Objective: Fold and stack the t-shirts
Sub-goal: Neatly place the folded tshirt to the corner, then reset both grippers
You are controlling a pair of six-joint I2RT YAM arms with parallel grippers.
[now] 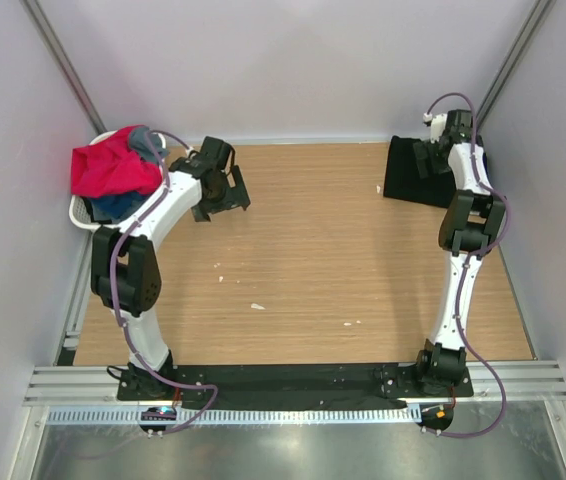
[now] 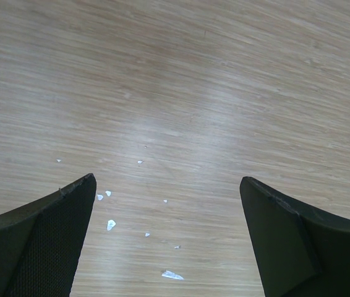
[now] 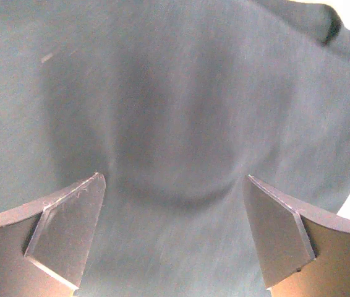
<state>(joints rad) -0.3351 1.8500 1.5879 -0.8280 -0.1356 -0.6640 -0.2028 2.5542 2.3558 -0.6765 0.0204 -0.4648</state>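
Note:
A folded black t-shirt (image 1: 406, 182) lies at the table's back right corner. My right gripper (image 1: 430, 157) hovers over it, open; in the right wrist view dark cloth (image 3: 175, 93) fills the frame between and beyond the spread fingers (image 3: 70, 229), with the gripper (image 3: 175, 179) holding nothing. A red-pink t-shirt (image 1: 111, 170) is heaped in the basket at back left, over a blue one (image 1: 115, 206) and a grey one (image 1: 149, 140). My left gripper (image 1: 223, 205) hangs open just right of the basket, above bare wood (image 2: 175, 93), empty (image 2: 167, 180).
The white laundry basket (image 1: 80, 216) stands at the table's back left corner. Small white flecks (image 2: 172, 275) dot the wooden table (image 1: 313, 260). Grey walls close in on three sides, and a dark rail (image 1: 293, 380) carries both arm bases at the near edge.

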